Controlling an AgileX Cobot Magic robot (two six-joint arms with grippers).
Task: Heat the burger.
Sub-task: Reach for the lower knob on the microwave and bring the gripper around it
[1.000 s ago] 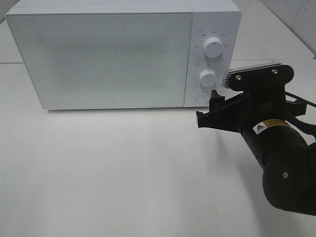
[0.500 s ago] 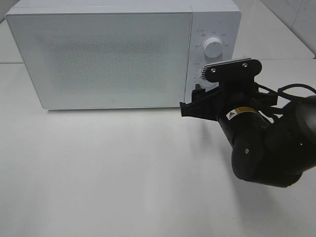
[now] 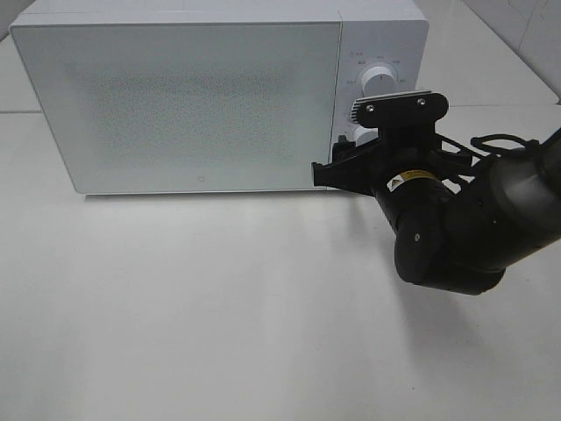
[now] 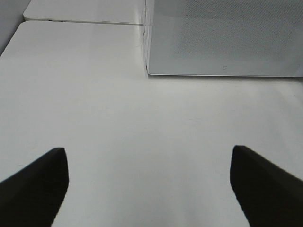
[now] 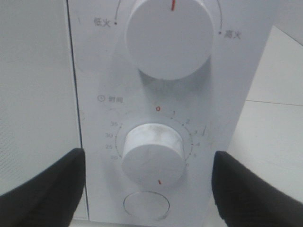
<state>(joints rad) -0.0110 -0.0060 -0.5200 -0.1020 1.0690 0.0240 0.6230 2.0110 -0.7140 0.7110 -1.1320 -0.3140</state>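
Observation:
The burger is out of view. A white microwave [image 3: 175,105] stands at the back of the table with its door shut. My right gripper [image 3: 340,168] is open and held up close to the microwave's control panel. In the right wrist view the right gripper [image 5: 147,158] has its dark fingers [image 5: 42,189] on either side of the lower timer knob [image 5: 154,153] without touching it, with the upper knob [image 5: 168,35] above. My left gripper [image 4: 147,153] is open over bare table, nothing between its fingers [image 4: 33,184], facing the microwave's [image 4: 222,38] front corner.
A round button [image 5: 146,204] sits below the timer knob. The upper knob [image 3: 379,79] shows above the right arm [image 3: 456,228], which hides the panel's lower part. White tabletop [image 3: 175,307] spreads in front of the microwave. A second table edge [image 4: 80,12] lies behind.
The right arm has swung left and in toward the microwave's control panel, now covering the lower knob and button. Its gripper stays open. The left gripper has not changed.

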